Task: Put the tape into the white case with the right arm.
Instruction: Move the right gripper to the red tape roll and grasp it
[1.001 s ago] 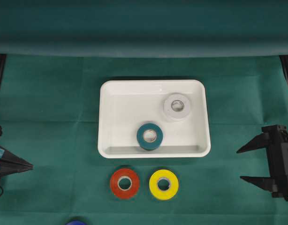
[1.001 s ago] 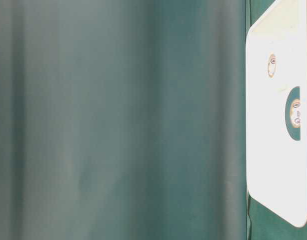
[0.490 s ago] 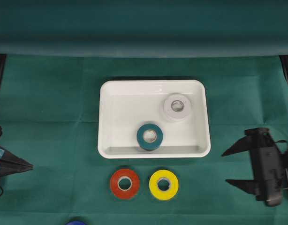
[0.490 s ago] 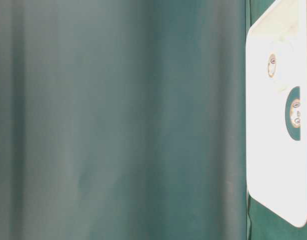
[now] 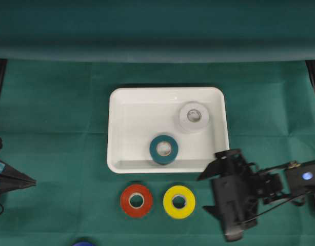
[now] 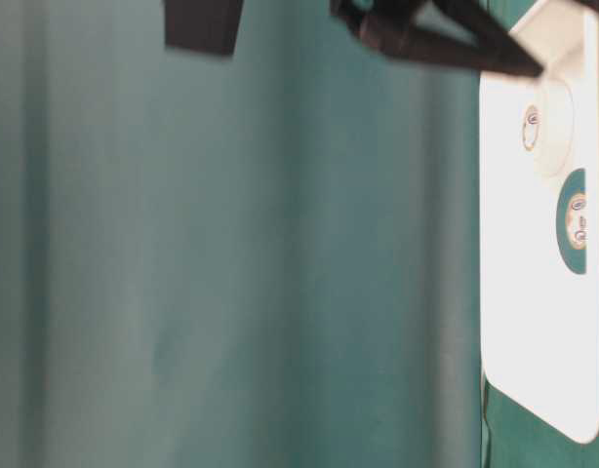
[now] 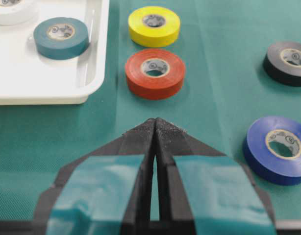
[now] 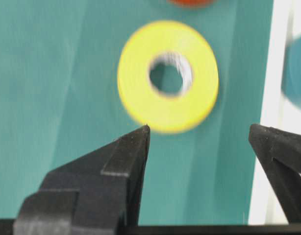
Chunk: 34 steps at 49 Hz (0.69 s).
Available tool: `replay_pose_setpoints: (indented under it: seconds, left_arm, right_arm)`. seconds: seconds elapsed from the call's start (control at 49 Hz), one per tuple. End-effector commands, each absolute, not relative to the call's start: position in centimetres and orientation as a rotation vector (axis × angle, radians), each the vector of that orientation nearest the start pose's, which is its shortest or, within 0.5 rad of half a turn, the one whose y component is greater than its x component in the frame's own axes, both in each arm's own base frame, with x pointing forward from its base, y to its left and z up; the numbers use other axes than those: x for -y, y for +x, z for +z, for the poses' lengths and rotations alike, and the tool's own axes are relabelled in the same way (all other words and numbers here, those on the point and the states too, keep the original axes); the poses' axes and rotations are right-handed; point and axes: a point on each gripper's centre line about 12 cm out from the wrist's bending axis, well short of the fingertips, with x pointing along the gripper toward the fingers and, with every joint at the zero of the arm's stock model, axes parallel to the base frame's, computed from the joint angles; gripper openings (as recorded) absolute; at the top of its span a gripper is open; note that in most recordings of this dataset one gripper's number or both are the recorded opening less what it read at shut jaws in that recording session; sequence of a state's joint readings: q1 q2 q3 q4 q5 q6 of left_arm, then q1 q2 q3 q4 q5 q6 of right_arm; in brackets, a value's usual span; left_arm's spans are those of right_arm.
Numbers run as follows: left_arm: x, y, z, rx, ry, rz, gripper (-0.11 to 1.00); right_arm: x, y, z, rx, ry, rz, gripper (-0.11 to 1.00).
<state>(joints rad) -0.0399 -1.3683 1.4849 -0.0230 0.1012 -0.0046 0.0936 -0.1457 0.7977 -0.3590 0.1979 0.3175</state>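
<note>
Tape rolls lie both inside and outside the case [image 5: 118,129]: a teal roll [image 5: 163,149] sits against the case's near wall and a white roll [image 5: 194,117] toward its far right corner, while a yellow roll [image 5: 179,202] and a red roll [image 5: 136,200] rest on the green cloth [image 5: 55,118] just outside the near rim, red to the left of yellow. The left wrist view also shows a black roll [image 7: 288,62] and a blue roll [image 7: 281,149] farther out from the case than those two.

A second ago the right gripper [image 5: 208,193] stood well to the right of the case, at the edge of the overhead view. It has since swung in and is now just off the case's near right corner, right beside the yellow roll. Its jaws are spread wide with nothing between them. In its own wrist view the yellow roll lies just ahead of the tips, one finger [image 8: 122,161] below the roll's edge and the other by the case rim. No roll has shifted.

That suggests a roll outside the case is the next pick and the approach is still under way; the grasp itself has not begun.

The left gripper [image 7: 155,128] is parked far left of the case, fingers pressed together and holding nothing.
</note>
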Motion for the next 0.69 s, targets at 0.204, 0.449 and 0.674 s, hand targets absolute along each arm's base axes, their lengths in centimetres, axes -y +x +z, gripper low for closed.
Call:
replay_pose_setpoints:
  seconds: [0.204,0.449,0.674]
  left_arm:
    - [0.5,13.3,19.0,-0.208,-0.024,-0.036,0.00]
    - [0.5,13.3,19.0,-0.208,-0.022,-0.036,0.00]
    - [0.5,13.3,19.0,-0.208,-0.022,-0.036,0.00]
  right_arm:
    - [-3.5,39.3,16.9,-0.792,-0.115,0.056,0.49]
    - [-5.0,42.7,16.4,-0.777,-0.123,0.080,0.49]
    - [-5.7,44.6,15.8,-0.770,-0.127,0.091,0.50]
